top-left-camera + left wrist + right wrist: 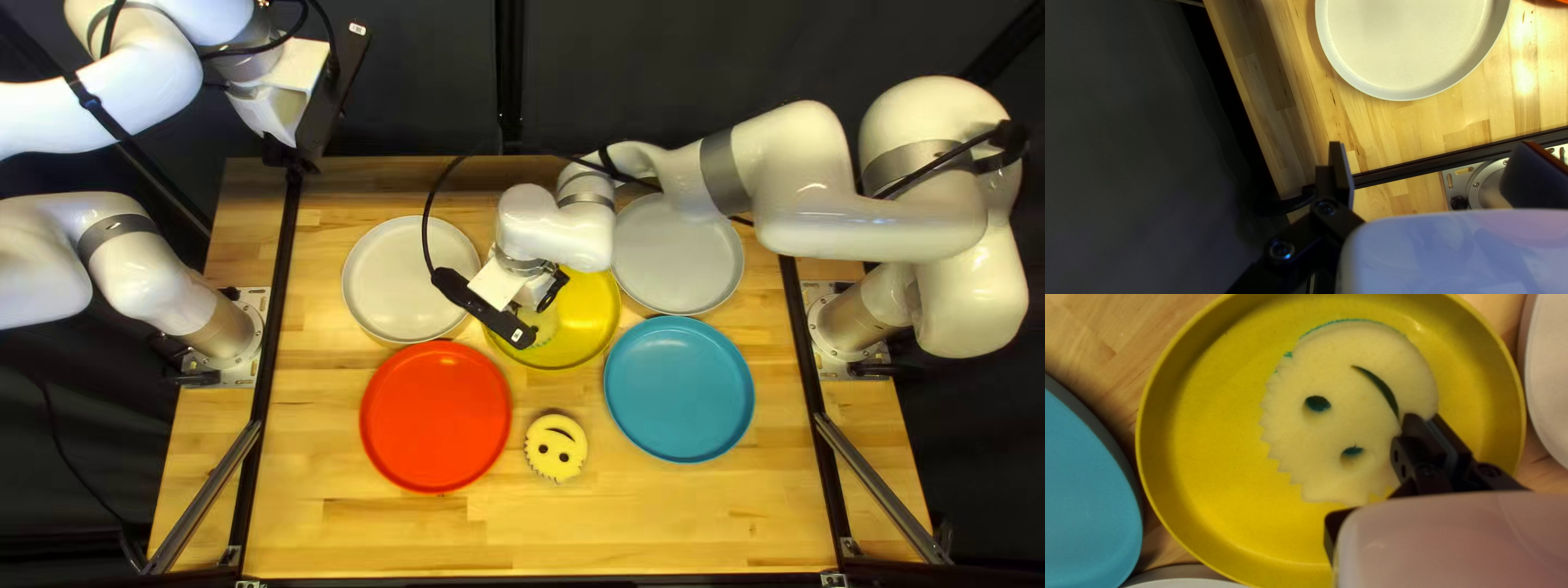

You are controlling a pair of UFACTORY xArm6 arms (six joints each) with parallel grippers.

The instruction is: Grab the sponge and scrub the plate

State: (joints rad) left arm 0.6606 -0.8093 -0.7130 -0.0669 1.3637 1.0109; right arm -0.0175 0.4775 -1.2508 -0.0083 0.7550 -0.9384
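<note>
Tabletop (381,534): one. Plates: five; one red (435,416), one blue (679,389), one yellow (1208,473), two pale, the further-right one (677,256) partly covered by the right arm (871,223). Left gripper (292,155): spread wide, holding nothing. Right gripper (551,292): pinching the sponge (1355,424), in the yellow plate, mostly hidden from above. Second sponge (556,441): on the tabletop between red and blue.

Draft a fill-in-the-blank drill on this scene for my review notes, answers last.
The sponge at my right gripper lies within the rim of the ____ plate.
The other sponge lies between the red plate and the ____ plate.
The table holds ____ plates in all.
My left gripper is ____, not shut.

Missing words: yellow; blue; five; open.
</note>
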